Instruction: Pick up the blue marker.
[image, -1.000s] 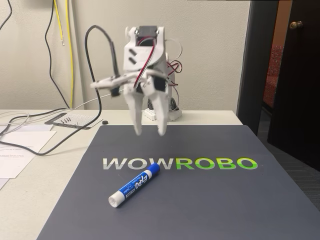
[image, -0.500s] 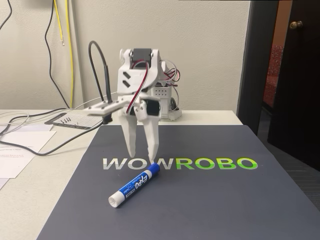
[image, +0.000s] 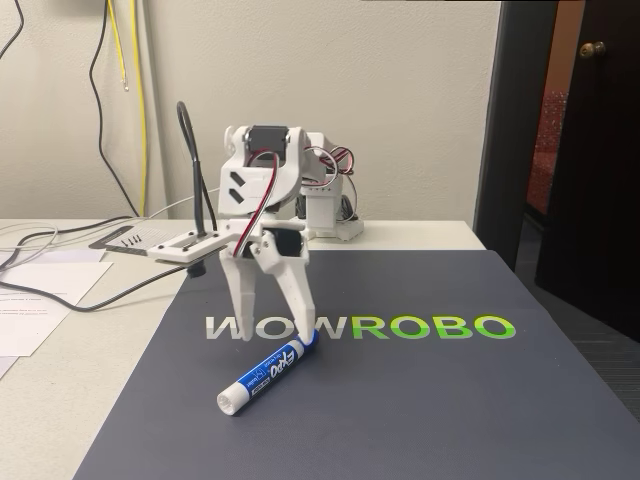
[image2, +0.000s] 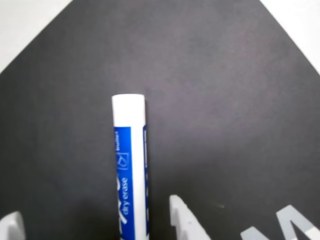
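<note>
Gripper down over the marker's cap end, grasp not yet made.

In the fixed view the gripper (image: 273, 337) is spread open, its tips low on the dark WOWROBO mat (image: 450, 400); the blue marker (image: 268, 375) lies flat and slanted on the mat, its blue cap at one fingertip. In the wrist view the marker (image2: 128, 170) runs straight away from the camera, white end farthest, lying between the two white fingertips (image2: 182, 220). The reach is still under way; closing on the barrel and lifting are left.
</note>
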